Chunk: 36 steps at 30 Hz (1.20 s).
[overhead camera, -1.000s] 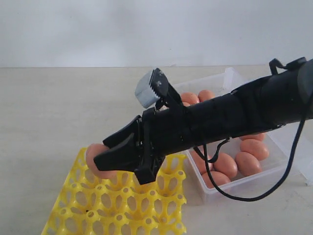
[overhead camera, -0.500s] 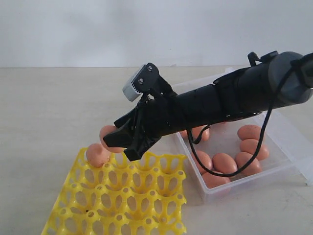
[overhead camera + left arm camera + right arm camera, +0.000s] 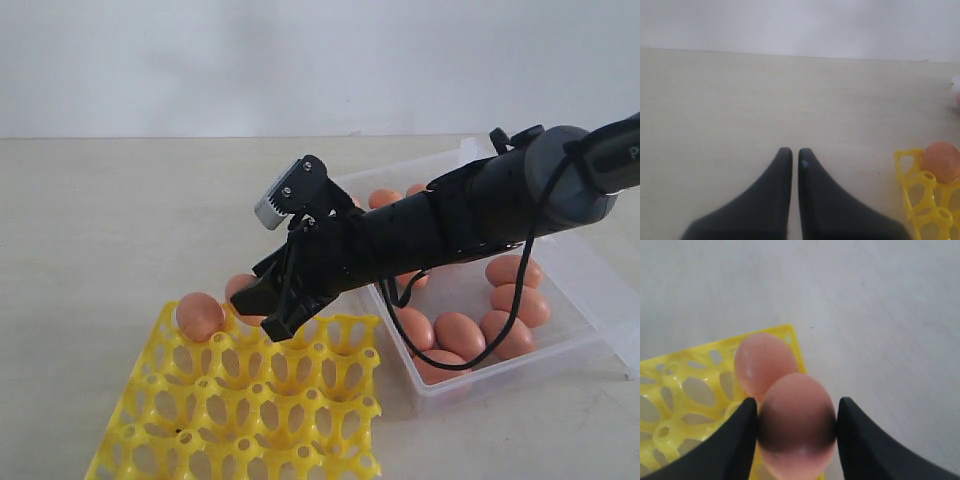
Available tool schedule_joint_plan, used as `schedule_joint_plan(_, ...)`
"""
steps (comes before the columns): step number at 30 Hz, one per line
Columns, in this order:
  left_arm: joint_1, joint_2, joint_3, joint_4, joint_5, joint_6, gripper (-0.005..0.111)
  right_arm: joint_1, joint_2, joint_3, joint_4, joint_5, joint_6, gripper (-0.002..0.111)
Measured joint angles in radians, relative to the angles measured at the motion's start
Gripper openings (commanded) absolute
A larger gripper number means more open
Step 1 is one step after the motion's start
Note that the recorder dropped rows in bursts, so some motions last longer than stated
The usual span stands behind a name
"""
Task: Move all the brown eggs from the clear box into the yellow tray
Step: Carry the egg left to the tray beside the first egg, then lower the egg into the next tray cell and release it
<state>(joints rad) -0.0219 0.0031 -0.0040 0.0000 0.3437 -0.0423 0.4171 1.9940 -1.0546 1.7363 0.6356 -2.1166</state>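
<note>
As the right fingers (image 3: 737, 437) pinch a brown egg (image 3: 796, 425), lower it slowly, centred, into the yellow tray (image 3: 240, 400) beside the seated egg (image 3: 199, 315).

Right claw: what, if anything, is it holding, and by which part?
A brown egg, pinched at its two opposite sides by the right claw. The left claw, shut, holds nothing.

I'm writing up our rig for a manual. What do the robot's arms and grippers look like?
The right arm is a matt black tube with a grey rounded joint, a loose black cable looping under it and a small grey box at the wrist. The right gripper and left gripper have black jaws, broad at the base, tapering to blunt tips.
</note>
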Motion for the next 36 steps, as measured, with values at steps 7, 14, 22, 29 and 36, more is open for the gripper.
schedule_joint_plan(7,0.0,0.0,0.0,0.0,0.0,0.0,0.004,0.0,0.0,0.0,0.0,0.043,0.0,0.009)
schedule_joint_plan(14,0.0,0.0,0.0,0.0,0.0,0.0,0.004,0.0,0.002,0.0,0.0,0.064,0.0,0.009)
schedule_joint_plan(22,0.0,0.0,0.0,0.0,0.0,0.0,0.004,0.0,0.039,0.0,0.0,0.112,0.002,0.009)
schedule_joint_plan(29,0.0,0.0,0.0,0.0,0.0,0.0,0.004,0.0,0.039,0.0,-0.014,0.105,0.002,0.01)
schedule_joint_plan(36,0.0,0.0,0.0,0.0,0.0,0.0,0.004,0.0,0.039,0.0,-0.063,0.101,0.027,0.01)
